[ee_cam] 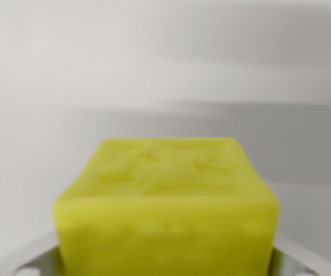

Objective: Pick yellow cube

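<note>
Yellow cube (166,210) sits squarely between the gripper (165,265)'s metal fingers (30,260), which flank it on both sides; whether they grip is unclear.

Single wrist view, very close and blurred, looking along the gripper at the yellow cube (165,207) filling the lower centre, pale grey blur beyond.
</note>
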Robot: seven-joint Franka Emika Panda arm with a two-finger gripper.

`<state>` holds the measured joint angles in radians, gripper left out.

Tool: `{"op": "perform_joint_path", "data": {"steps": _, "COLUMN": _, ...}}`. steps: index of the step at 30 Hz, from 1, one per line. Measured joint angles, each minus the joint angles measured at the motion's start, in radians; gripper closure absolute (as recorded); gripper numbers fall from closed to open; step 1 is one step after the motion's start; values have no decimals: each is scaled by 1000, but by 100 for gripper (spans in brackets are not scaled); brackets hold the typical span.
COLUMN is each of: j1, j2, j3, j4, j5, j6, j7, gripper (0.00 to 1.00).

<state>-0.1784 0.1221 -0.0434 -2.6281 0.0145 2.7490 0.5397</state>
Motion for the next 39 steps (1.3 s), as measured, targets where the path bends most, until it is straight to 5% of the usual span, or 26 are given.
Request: {"op": "perform_joint_path", "data": {"steps": 39, "j1": -3, "j2": -184, "j3": 0, "j4": 7, "j5": -18, "j6": -192, "j7": 13, "gripper": 100}}
